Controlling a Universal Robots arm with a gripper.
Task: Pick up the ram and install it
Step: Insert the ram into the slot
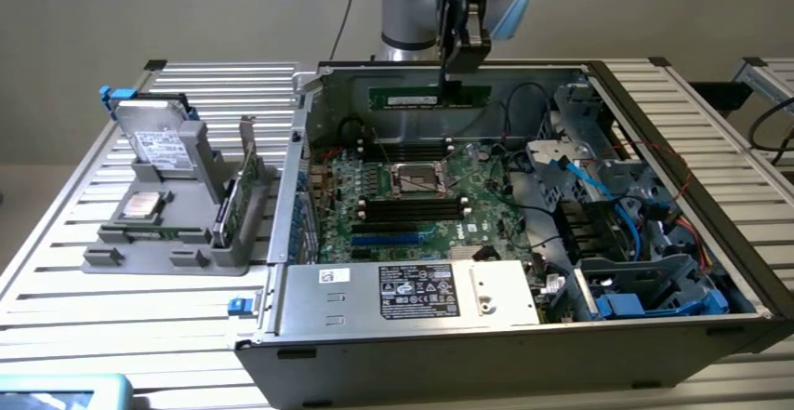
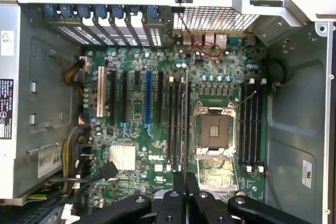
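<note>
Over case (image 1: 496, 336) on slatted table (image 1: 162, 308), end effector (image 1: 455, 86) grips ram (image 1: 416, 100).

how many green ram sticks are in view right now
At least 2: one thin green ram stick is gripped by the black gripper over the green motherboard in the open metal computer case, and another lies in the grey holder on the table. The black memory slots look empty, but a stick could be hidden.

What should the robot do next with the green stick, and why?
Probably lower it gently: the gripper holds the ram above the motherboard, and the wrist view shows its edge lying along the memory slots beside the CPU socket.
</note>
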